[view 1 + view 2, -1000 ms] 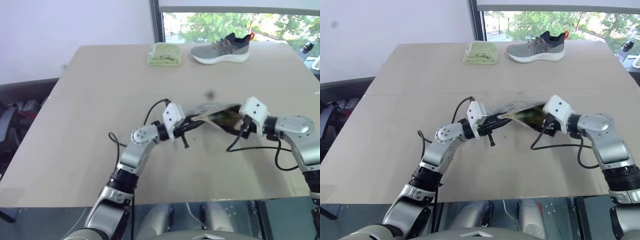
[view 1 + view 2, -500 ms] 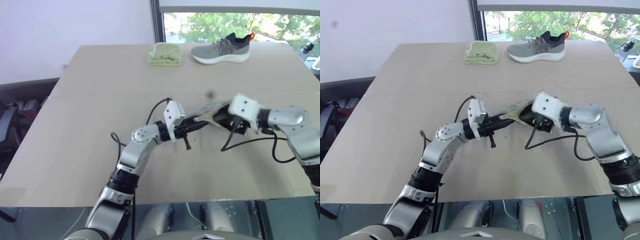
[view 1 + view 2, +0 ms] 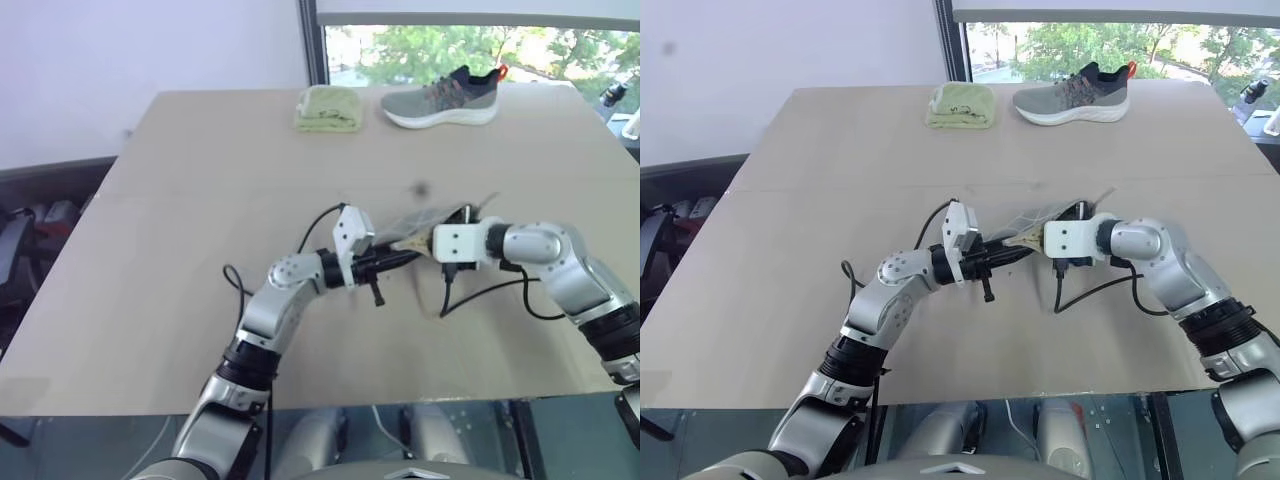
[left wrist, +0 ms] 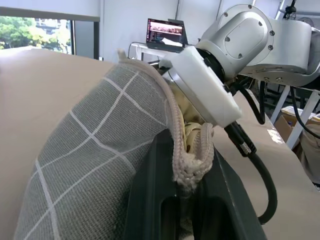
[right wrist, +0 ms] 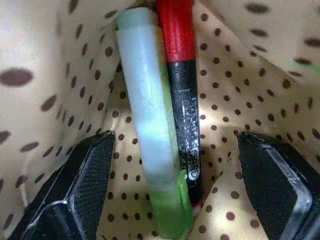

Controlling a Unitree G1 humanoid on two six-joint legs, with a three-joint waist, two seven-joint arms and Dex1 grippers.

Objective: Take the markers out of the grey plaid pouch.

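Observation:
The grey plaid pouch lies mid-table, its mouth held up. My left gripper is shut on the pouch's corded rim, reaching in from the left. In the head views my right arm's white wrist block sits at the pouch mouth. My right gripper is open inside, over the tan dotted lining. Two markers lie side by side between its fingers: a pale green one and a red one with a black end. Neither finger touches them.
At the table's far edge a grey sneaker stands beside a folded yellow-green cloth. Black cables hang from both wrists onto the tan table. The table's front edge runs close below the arms.
My right hand has rolled over and pushed left into the pouch mouth, the fingers now inside. The left gripper has kept its hold on the rim, almost still.

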